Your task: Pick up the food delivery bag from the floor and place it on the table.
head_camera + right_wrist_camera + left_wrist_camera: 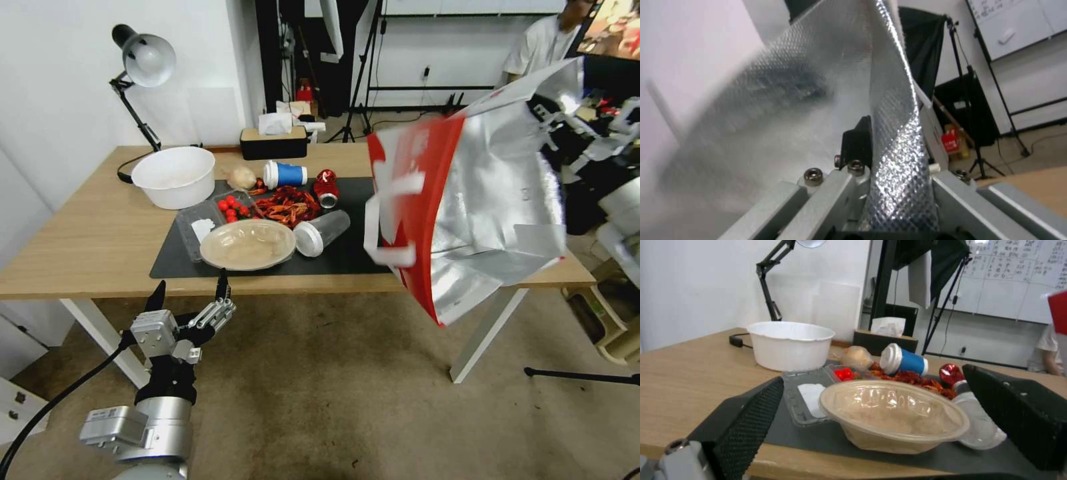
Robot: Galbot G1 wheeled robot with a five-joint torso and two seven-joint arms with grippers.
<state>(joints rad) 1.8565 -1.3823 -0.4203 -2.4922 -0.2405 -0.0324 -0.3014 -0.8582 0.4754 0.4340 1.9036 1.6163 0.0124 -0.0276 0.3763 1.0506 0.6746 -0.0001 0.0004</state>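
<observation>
Above counter (80, 253) right end: your right tool (880, 186) pinching food delivery bag (480, 200) wall, bag airborne, tilted. Your left tool (190, 293) spread near counter front edge.

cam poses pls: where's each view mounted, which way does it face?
Head: high, looking down at the table; left gripper low, food delivery bag raised right.
Left wrist: at table edge, facing the lidded bowl; open jaws frame it.
Right wrist: jaws clamp the bag's foil.
Shared: bowl, head and left wrist.
</observation>
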